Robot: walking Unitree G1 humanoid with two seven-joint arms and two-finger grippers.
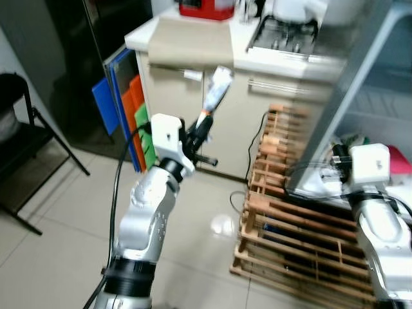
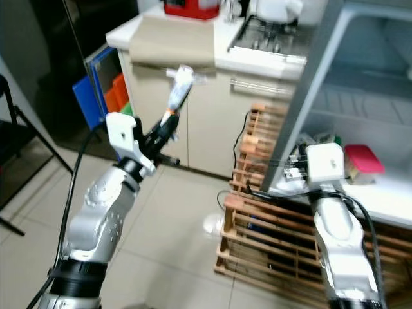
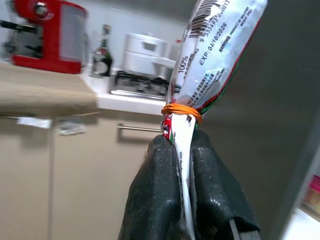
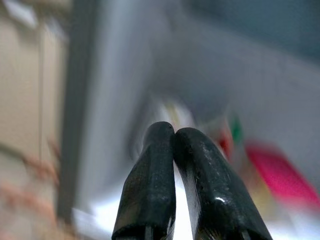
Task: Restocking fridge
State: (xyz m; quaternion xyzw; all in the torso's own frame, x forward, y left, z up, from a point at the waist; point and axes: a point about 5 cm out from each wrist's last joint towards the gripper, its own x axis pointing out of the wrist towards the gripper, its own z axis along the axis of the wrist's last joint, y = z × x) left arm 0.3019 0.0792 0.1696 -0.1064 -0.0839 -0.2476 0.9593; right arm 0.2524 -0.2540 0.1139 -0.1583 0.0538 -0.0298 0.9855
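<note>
A: What is seen, largest first?

B: The open grey-and-white fridge [image 2: 360, 96] is seen, with a slatted wooden rack [image 1: 296, 219] lying flat under it and a beige cabinet under a white table [image 1: 193, 45] close beside it. The left hand [image 3: 181, 150] is clenched on a white printed plastic food packet tied with an orange rubber band [image 3: 210, 55], raised in front of that cabinet. The right hand [image 4: 172, 135] is pressed shut on nothing, close to the fridge shelf where a pink box [image 2: 364, 158] is kept.

A: How should the step be done well?

B: Probably the packet should be carried across upright, gripped firmly below the band, and a bare patch of shelf should be chosen.
</note>
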